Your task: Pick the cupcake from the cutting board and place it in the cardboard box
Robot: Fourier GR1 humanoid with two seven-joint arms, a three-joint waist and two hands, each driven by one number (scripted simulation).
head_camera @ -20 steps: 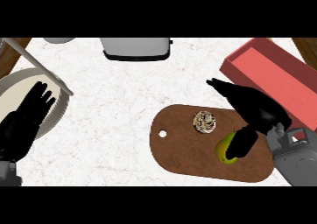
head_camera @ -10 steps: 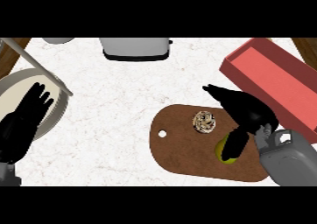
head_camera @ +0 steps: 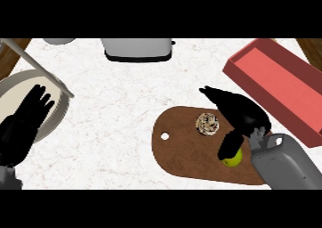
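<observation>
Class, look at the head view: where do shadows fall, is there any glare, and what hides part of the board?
Head view: even, flat light, no glare on the white counter; the right robot hand darkens and covers part of the cutting board beside the cupcake.

text: none readable | labels: none | brands: none | numbers: none | signs: none

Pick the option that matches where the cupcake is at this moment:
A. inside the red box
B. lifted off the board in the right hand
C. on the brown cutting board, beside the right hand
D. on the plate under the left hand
C: the cupcake sits on the cutting board, just left of the right hand, whose fingers are not closed round it.
</observation>
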